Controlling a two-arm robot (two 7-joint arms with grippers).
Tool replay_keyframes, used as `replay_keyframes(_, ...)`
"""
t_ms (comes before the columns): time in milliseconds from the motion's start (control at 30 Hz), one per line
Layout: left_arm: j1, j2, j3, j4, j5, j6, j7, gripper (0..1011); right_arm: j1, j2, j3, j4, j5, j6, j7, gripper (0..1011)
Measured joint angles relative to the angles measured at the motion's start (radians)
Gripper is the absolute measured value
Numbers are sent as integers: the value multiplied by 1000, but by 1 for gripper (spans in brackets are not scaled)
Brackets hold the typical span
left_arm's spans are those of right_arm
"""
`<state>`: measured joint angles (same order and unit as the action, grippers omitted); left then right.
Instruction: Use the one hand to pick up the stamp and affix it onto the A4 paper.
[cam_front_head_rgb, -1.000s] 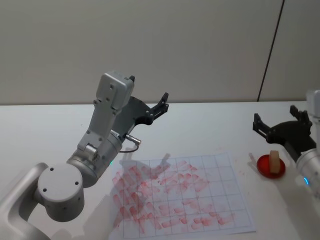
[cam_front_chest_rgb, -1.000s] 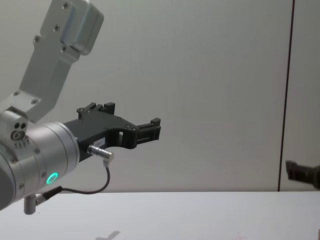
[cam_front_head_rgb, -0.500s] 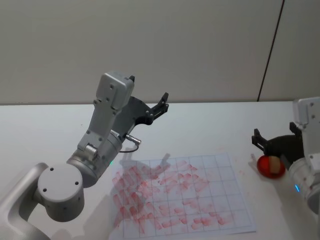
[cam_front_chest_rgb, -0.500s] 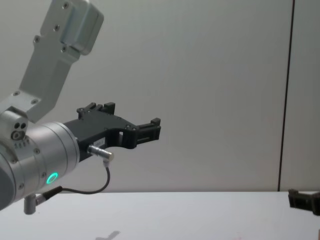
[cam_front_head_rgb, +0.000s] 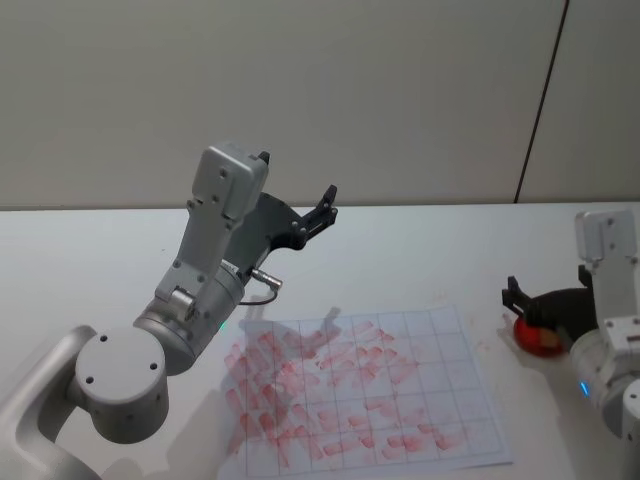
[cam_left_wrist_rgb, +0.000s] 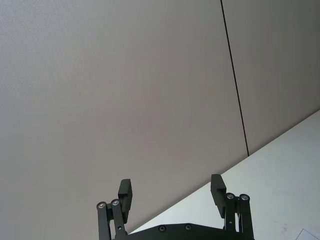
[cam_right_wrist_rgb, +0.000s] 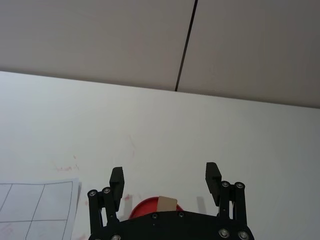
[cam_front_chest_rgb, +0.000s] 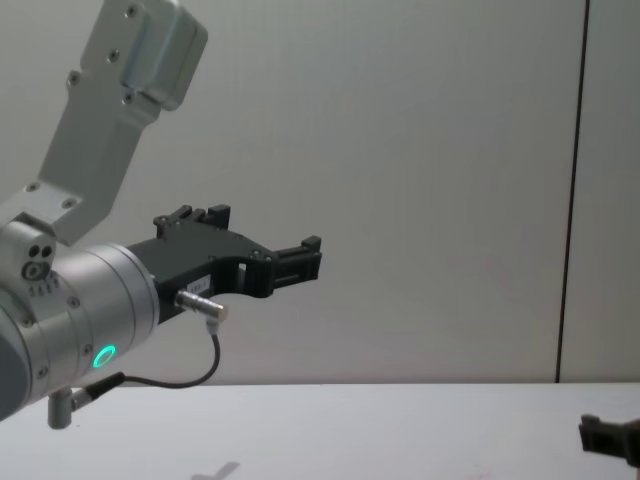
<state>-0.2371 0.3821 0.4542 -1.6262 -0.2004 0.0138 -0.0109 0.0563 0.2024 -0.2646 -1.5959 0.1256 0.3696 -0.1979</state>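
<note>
Right black clamp gripper (cam_right_wrist_rgb: 165, 175) hangs jaws wide apart over the round red dish (cam_right_wrist_rgb: 142, 210) near the white worktop (cam_front_head_rgb: 100, 250)'s right edge. The small tan wooden stamp block (cam_right_wrist_rgb: 167, 203) stands in the dish, ungripped. The red-printed gridded A4 paper sheet (cam_front_head_rgb: 370, 390) lies front centre. Left black gripper (cam_left_wrist_rgb: 170, 183) is raised, jaws apart.

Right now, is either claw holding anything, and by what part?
Nothing is held. The right claw is open over the stamp, which sits on the red pad, and is not closed on it. The left claw is raised, open and empty.
</note>
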Motion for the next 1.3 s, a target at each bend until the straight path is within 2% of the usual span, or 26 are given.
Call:
replay_keyframes(433,0,0,0,0,0,0,0,1001,2,-24,-5,38,-6,37,-19,1001)
replay_keyframes(933,0,0,0,0,0,0,0,1002,-19,-38,-11,27,-16,50,-28,1001)
replay_keyframes(1067,0,0,0,0,0,0,0,1001,-26,-40,-10,23,-17,52,-33,941)
replay_keyframes(1300,0,0,0,0,0,0,0,1001,-34,-43,-5,20,-16,54,-44,740)
